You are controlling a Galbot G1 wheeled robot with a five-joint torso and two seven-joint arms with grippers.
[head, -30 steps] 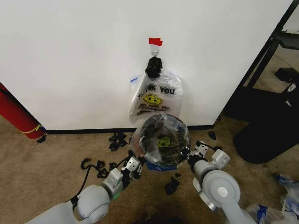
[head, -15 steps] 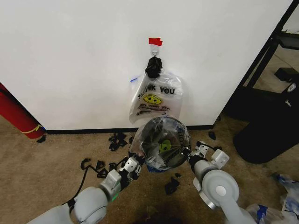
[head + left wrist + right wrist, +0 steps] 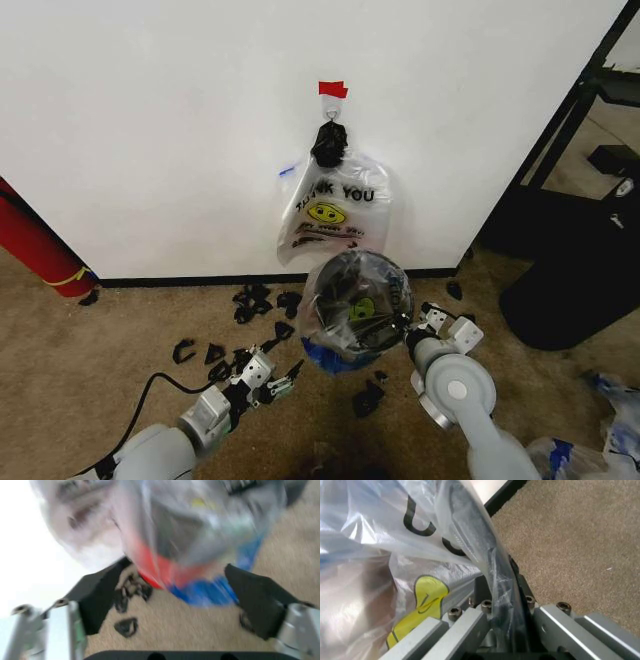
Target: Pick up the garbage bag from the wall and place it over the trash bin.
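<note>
Left gripper (image 3: 283,380) has let go and dropped back from the trash bin (image 3: 352,300); fingers spread, empty. Right gripper (image 3: 408,322) clamped on the garbage bag (image 3: 330,352) at the bin rim. The bag covers the bin below the wall (image 3: 150,130). Left wrist view shows the bin's red base; right wrist view shows the pinch. One bin, several bags: garbage bag plus THANK YOU bag (image 3: 335,215), and others on the floor.

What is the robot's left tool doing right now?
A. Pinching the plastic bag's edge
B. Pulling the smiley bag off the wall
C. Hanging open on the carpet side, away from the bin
C: the left tool sits open over the carpet, clear of the garbage bag draped on the trash bin.
</note>
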